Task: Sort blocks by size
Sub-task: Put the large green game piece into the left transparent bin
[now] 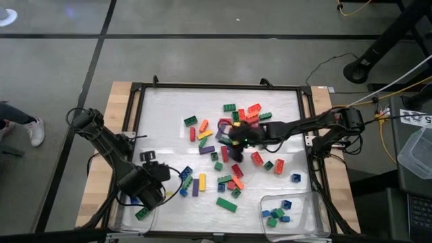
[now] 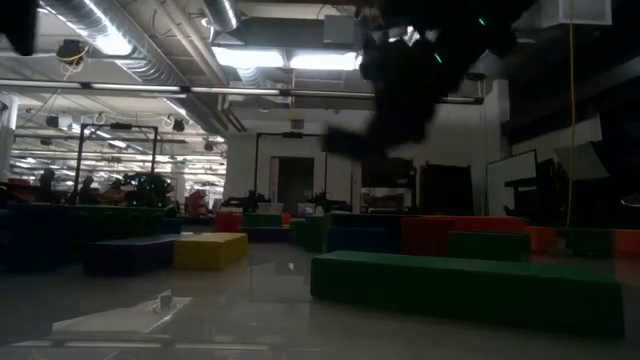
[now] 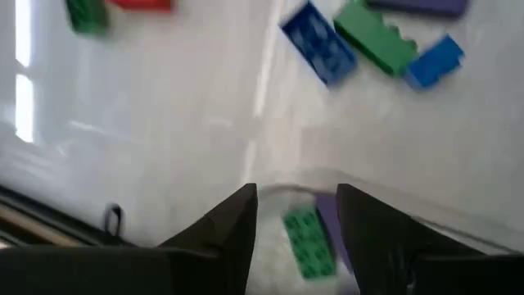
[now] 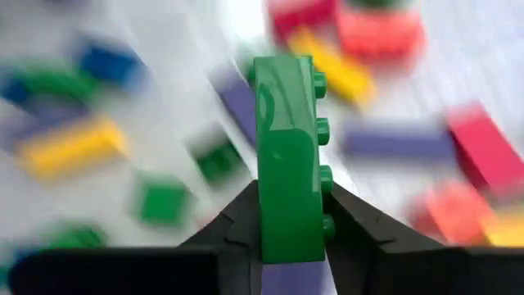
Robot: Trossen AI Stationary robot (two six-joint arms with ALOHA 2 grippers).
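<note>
Right gripper (image 4: 292,238) is over the middle of the bench (image 1: 162,108), above the thick of the scattered blocks (image 1: 229,162), and its fingers (image 4: 237,225) are clamped on a long green brick (image 4: 288,156). The brick sits squarely between the two fingers, pinched across its narrow width near one end, while the rest of it sticks straight out beyond the fingertips. Its long axis runs in line with the fingers, pointing away from the wrist, and its row of studs faces sideways toward one finger. Beyond the fingertips, loose bricks in yellow, blue, green, purple and red lie blurred on the white surface.

Over to the left gripper (image 3: 296,217), at the near left corner of the bench. Its fingers (image 3: 233,238) stand apart with nothing between them. Just past the fingertips, in line with the gap, a green brick (image 3: 309,242) lies flat inside a clear tray (image 3: 409,209), studs up, long axis roughly along the fingers, with a purple brick (image 3: 330,229) touching its side. Farther ahead of the fingers, a blue brick (image 3: 319,41) and a long green one (image 3: 377,37) lie angled on the bench.
</note>
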